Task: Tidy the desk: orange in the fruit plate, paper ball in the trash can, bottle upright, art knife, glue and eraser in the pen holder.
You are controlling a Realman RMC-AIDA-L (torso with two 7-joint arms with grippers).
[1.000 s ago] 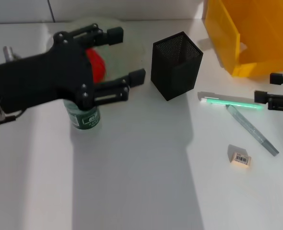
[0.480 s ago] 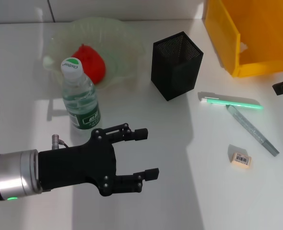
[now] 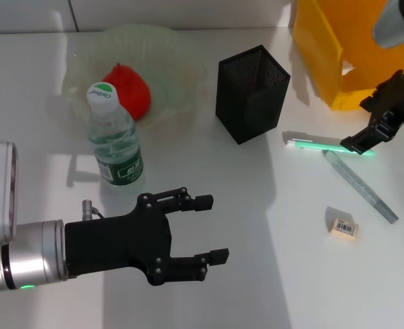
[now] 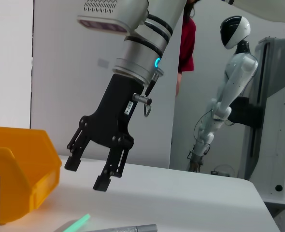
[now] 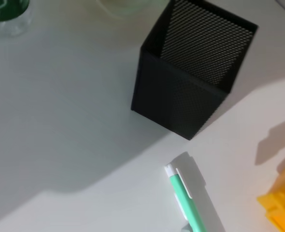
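A clear bottle (image 3: 114, 140) with a green label stands upright in front of the pale green fruit plate (image 3: 181, 51), which holds the reddish orange (image 3: 128, 88). My left gripper (image 3: 212, 228) is open and empty, low over the table in front of the bottle. My right gripper (image 3: 358, 125) is open above the right end of the green art knife (image 3: 329, 145); it also shows in the left wrist view (image 4: 87, 174). The grey glue pen (image 3: 359, 185) and the eraser (image 3: 343, 227) lie nearby. The black mesh pen holder (image 3: 251, 92) stands in the middle. A white paper ball is in the yellow bin.
A yellow bin (image 3: 352, 48) stands at the back right. The right wrist view shows the pen holder (image 5: 195, 72), the art knife's tip (image 5: 186, 198) and a corner of the bin (image 5: 282, 203).
My left gripper came down, still open, and drew back toward the front. My right gripper came in from the right edge to above the art knife.
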